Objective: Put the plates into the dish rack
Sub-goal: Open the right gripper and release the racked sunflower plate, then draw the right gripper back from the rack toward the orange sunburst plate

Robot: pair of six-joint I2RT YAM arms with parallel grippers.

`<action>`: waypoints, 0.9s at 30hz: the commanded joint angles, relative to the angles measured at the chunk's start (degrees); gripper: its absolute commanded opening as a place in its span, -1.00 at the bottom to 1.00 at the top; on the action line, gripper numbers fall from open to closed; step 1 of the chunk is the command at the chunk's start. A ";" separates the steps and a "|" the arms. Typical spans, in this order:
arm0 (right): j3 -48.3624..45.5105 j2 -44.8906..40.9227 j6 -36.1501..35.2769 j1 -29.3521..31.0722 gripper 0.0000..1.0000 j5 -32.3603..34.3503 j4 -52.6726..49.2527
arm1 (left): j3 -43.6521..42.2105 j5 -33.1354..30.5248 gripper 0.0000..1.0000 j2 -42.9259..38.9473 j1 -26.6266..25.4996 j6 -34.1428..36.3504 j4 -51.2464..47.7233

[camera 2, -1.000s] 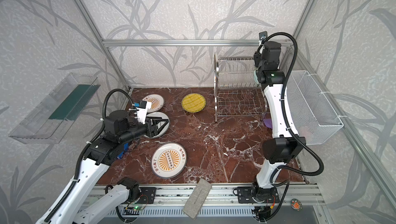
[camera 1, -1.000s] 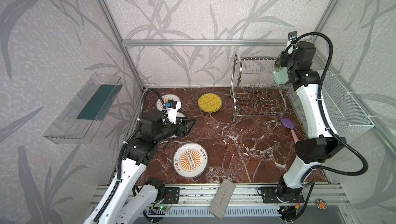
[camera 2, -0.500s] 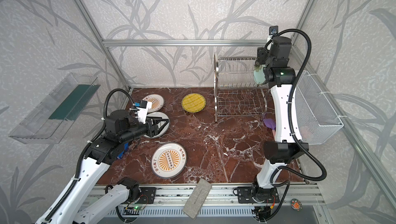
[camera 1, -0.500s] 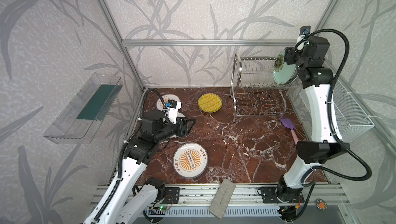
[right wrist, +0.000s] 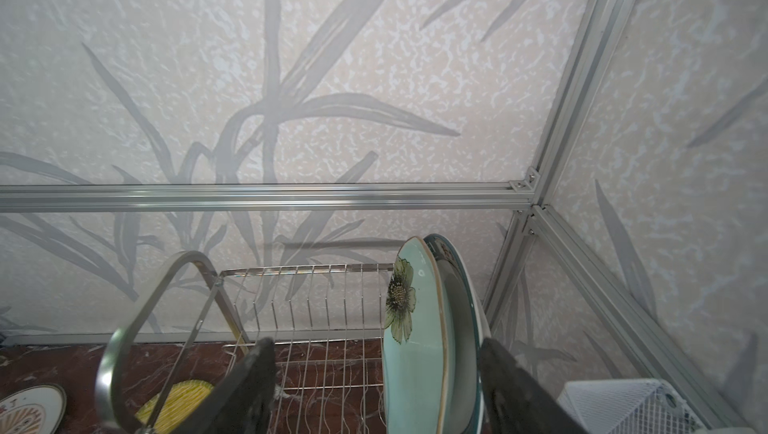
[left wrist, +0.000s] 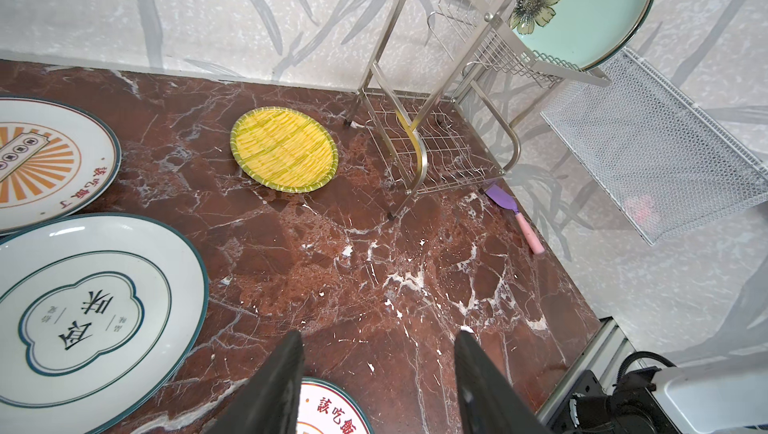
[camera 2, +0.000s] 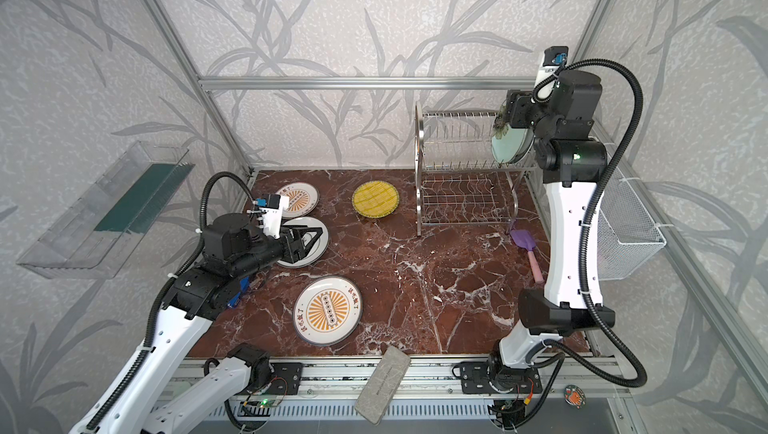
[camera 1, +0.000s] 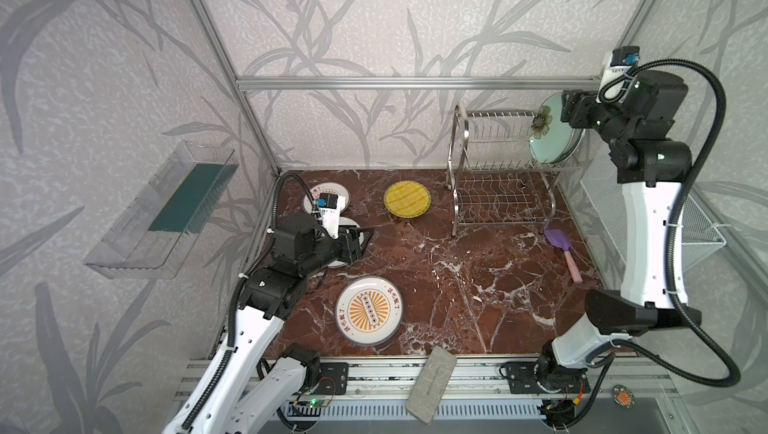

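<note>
Front sunburst plate [camera 1: 369, 310]: flat on the table [camera 1: 478, 286], nearest my bases, well apart from the rack [camera 1: 498, 197]
Left gripper [left wrist: 378, 336]: jaws moderately wide and empty, hovering by the edge of the ringed plate [left wrist: 95, 320]
Ringed plate: flat, just beside the far sunburst plate [left wrist: 41, 153]; I judge it my left arm's next pick, and a flat plate wants one finger slipped under the rim, not a pinch from above
Yellow plate [camera 1: 407, 199]: small, flat, between those plates and the rack
Rack: lower tier bare; upper tier carries two plates at its right end
Mint plate [right wrist: 415, 369]: on edge in the upper tier, flower facing the open slots, close against the teal-rimmed plate [right wrist: 461, 328] behind it; I cannot tell whether they share a slot
Right gripper [right wrist: 376, 344]: jaws wide, holding nothing; in the wrist view a finger shows to each side of the two rims, touching neither as far as I can see
Step in hand: I judge the mint plate seated, so the job is getting my right fingers out cleanly
How to do it well: hold the jaws wide and draw back along the plate's own plane, no sideways drift, so neither finger nudges a rim and tips the pair off the prongs
Left to do: four plates lie on the table
</note>
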 commanded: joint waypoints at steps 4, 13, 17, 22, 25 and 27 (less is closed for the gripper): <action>-23.39 -14.38 4.82 0.87 0.42 -2.98 14.48 | 0.74 -3.73 0.07 1.42 0.38 0.67 -3.00; -46.79 -25.45 10.40 4.79 0.35 -4.76 22.68 | -0.93 -5.82 0.06 2.69 0.29 -1.62 -1.96; -52.08 -26.43 10.17 10.56 0.33 -2.78 23.26 | -2.39 -6.30 0.06 3.33 0.29 -3.46 -0.63; -59.93 -27.32 12.92 16.84 0.33 -1.48 27.06 | -5.73 -8.15 0.05 3.64 0.20 -7.08 1.75; -63.69 -26.86 14.73 20.21 0.32 -1.07 29.10 | -6.90 -8.22 0.05 3.99 0.20 -7.65 2.29; -65.88 -26.50 15.53 22.45 0.32 -0.95 30.39 | -6.97 -8.69 0.05 4.55 0.20 -7.37 1.35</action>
